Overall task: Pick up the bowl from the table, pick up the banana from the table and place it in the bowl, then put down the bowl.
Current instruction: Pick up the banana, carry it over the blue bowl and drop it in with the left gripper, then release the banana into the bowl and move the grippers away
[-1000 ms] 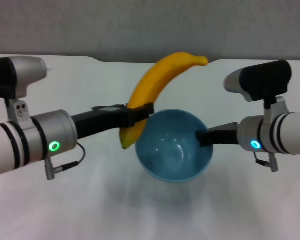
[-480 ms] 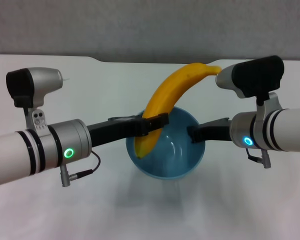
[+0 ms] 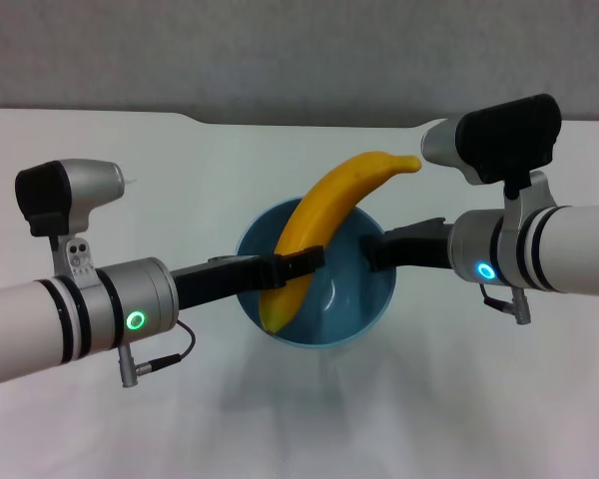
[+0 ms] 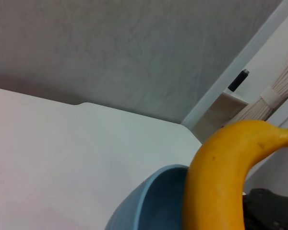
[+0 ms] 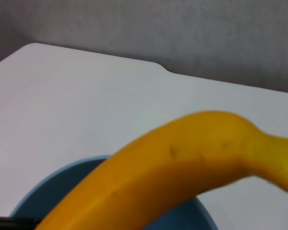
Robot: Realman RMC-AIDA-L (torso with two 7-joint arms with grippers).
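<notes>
The light blue bowl hangs above the white table, held at its right rim by my right gripper, which is shut on it. My left gripper is shut on the yellow banana. The banana's lower end is inside the bowl and its stem end sticks up over the far rim. The banana and the bowl's rim show in the left wrist view. The banana crosses above the bowl in the right wrist view.
The table's far edge has a shallow notch against a grey wall. A white post and curtain stand beyond the table's corner in the left wrist view.
The left gripper has carried the banana right and down, so its lower end went from outside the bowl's left rim into the bowl. The bowl has shifted left with the right gripper.
</notes>
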